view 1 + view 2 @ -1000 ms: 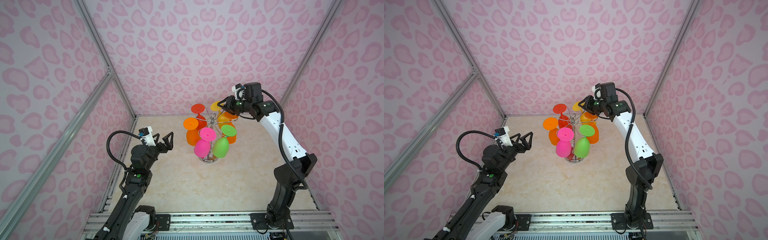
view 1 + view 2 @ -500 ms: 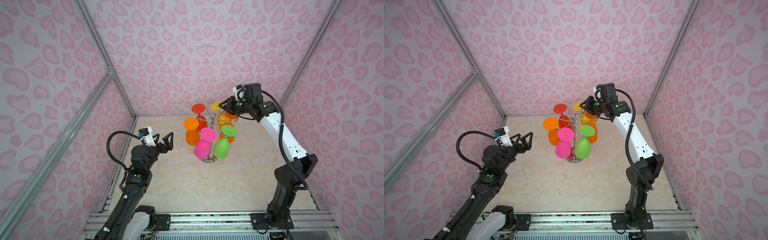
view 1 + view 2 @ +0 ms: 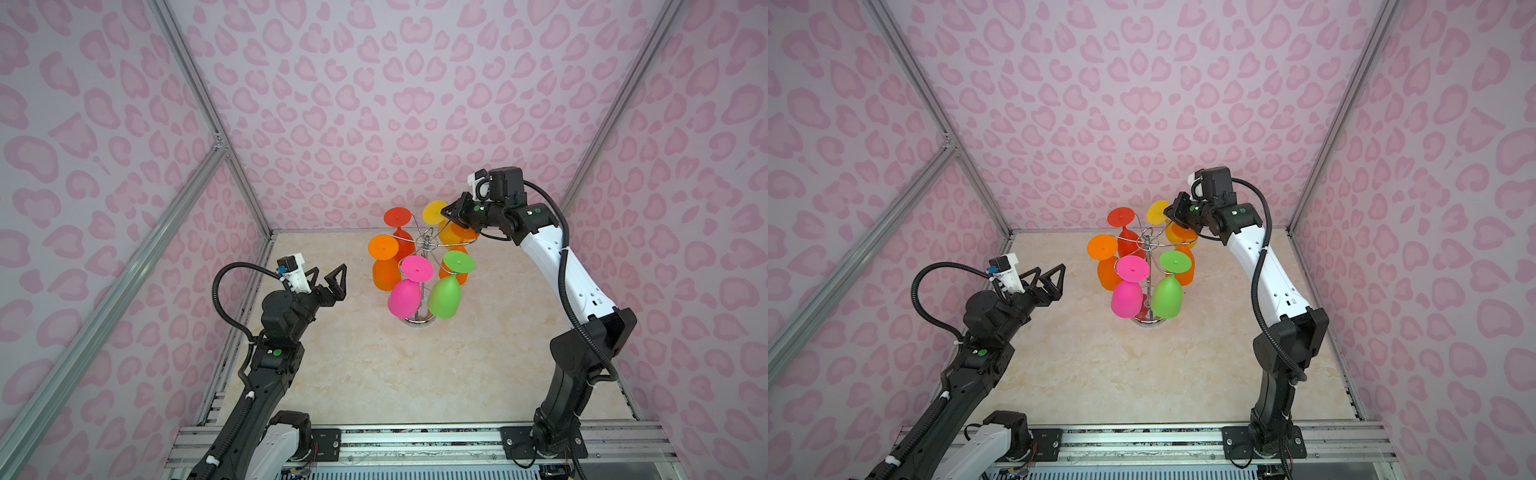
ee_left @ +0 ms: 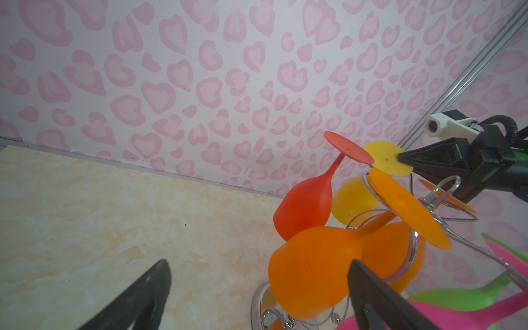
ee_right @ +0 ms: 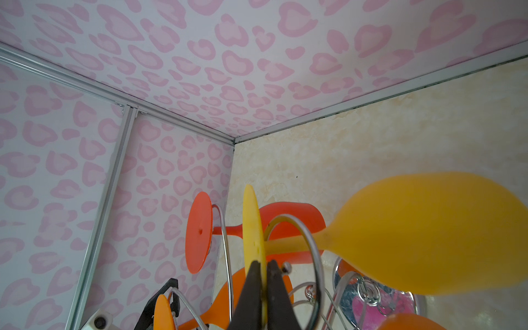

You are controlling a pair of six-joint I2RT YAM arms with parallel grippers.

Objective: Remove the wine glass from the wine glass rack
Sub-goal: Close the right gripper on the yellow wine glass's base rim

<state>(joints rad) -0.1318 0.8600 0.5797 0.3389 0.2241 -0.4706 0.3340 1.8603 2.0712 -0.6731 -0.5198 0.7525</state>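
- My L arm (image 3: 270,361): blk links, white lower shell, green dot, ribbed blk cable loop.
- My R arm (image 3: 579,284): white forearm shell, blk elbow + base, blk cable alongside.
- L claw (image 3: 330,270), R claw (image 3: 444,211): blk triangular fingers.

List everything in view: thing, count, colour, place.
Rack: one, chrome, mid-table.
Red glass: one, red, hanging at back.
Yellow glass: one, yellow, hanging at back right.
Orange glasses: two, orange, hanging left and right.
Pink glass: one, pink, hanging in front.
Green glass: one, green, hanging in front, right of pink.
Table: one, cream, under rack.
Walls: three, pink-patterned, around table.
Left gripper: one, black, open, left of rack.
Right gripper: one, black, shut on yellow glass foot.
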